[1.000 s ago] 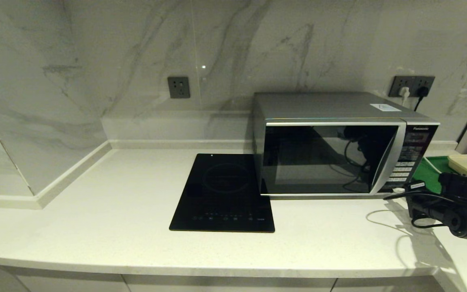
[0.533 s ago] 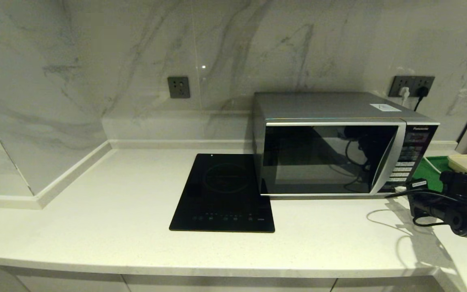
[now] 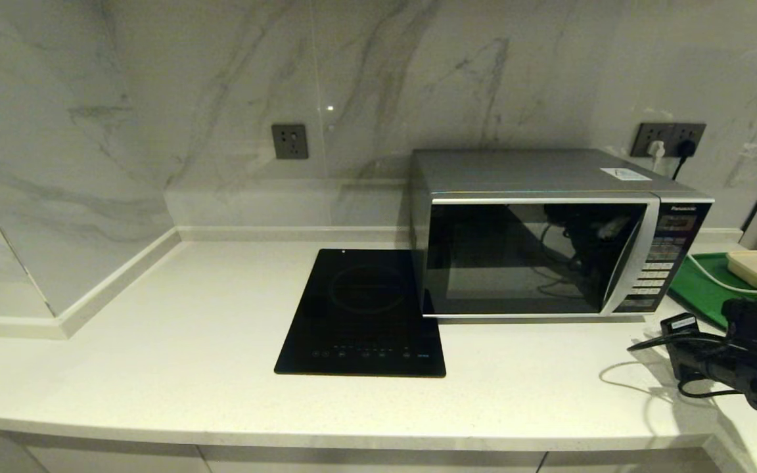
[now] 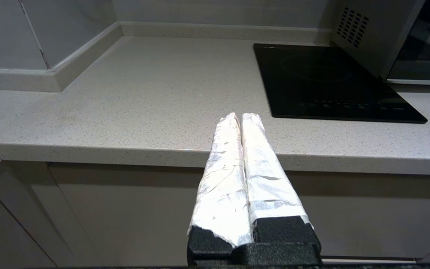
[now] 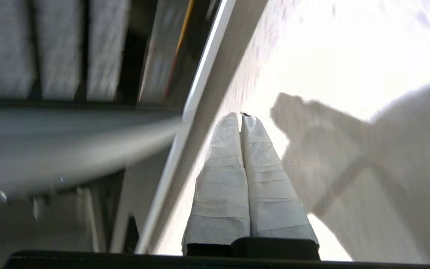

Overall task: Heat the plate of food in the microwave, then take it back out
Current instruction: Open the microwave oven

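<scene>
Left gripper, jaws pressed together, hangs before the counter edge; ahead and right of its tips lie the cooktop, then the microwave, door closed, marked "Panasonic"; right gripper, jaws pressed together, empty, sits right of it beside a green tray; no plate visible.

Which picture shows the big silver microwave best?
The head view: the whole silver-grey microwave shows, with dark glass door shut and keypad. The left wrist view catches only its vented side and door corner. The right wrist view is too blurred to tell.
</scene>
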